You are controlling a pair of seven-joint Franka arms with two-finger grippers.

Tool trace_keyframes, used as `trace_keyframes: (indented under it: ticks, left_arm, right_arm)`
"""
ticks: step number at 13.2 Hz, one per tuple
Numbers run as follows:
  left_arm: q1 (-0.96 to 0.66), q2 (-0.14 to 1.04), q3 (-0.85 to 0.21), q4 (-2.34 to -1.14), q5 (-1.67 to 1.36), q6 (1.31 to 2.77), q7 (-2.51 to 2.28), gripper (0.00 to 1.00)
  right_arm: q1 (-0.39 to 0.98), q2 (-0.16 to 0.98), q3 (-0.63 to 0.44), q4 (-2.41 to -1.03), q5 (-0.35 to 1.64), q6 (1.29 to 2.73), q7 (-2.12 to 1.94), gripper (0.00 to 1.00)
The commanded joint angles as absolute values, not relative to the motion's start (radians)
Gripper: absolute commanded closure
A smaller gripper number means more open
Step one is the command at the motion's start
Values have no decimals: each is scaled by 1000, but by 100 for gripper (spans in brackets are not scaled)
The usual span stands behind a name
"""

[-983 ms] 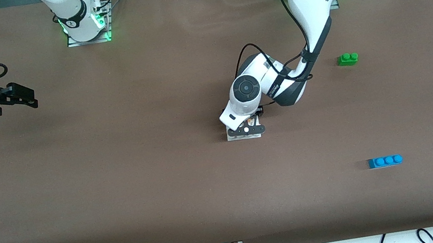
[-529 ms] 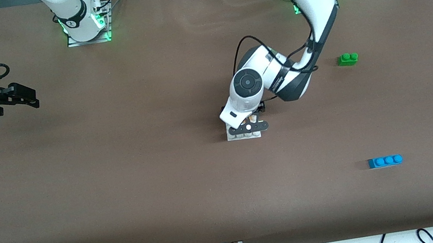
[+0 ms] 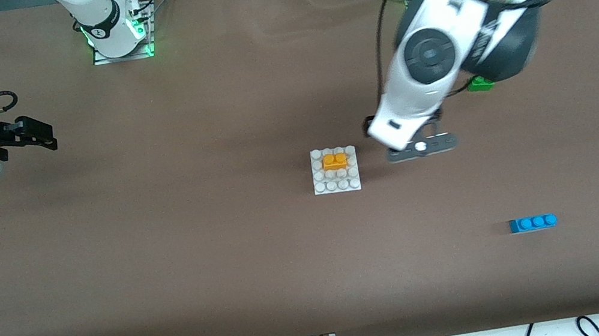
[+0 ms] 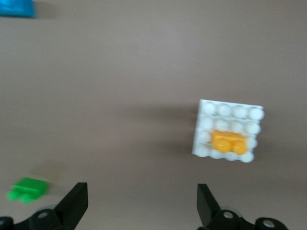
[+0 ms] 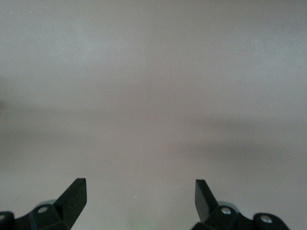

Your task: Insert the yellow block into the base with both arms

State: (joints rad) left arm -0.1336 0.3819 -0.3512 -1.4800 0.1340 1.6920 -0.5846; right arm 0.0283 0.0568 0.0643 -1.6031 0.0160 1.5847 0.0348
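The yellow block sits on the studs of the white base, in the rows nearer the robots' bases. My left gripper hangs in the air over bare table between the base and the green brick, open and empty. In the left wrist view, the block on the base lies off to one side of the open left gripper. My right gripper waits at the right arm's end of the table; the right wrist view shows the right gripper open over bare table.
A green two-stud brick lies partly hidden under the left arm, and shows as the green brick in the left wrist view. A blue three-stud brick lies nearer the front camera, toward the left arm's end. Brown table surface surrounds the base.
The left gripper opened, let go of the yellow block on the base, then rose and swung away toward the green brick. The right arm barely moved.
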Motion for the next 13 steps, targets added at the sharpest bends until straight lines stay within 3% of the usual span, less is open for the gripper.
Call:
trace_keyframes:
  ticks: [1,4,7,9,13]
  left_arm:
    - [-34,309,-351,-1502,110,1658,-476,0]
    - [53,230,-318,-1515,109,1654,-298,0]
    - [-27,105,-104,-1592,100,1640,-60,0]
    - [-31,31,-34,-1656,36,1644,-29,0]
    - [-29,-12,-11,-1678,11,1644,-31,0]
  right_arm:
    - [28,41,64,-1612,14,1582,25,0]
    - [28,43,64,-1612,14,1582,26,0]
    - [29,48,66,-1614,14,1589,35,0]
    - [40,51,66,-1614,12,1591,35,0]
    - [41,55,66,-1612,12,1592,35,0]
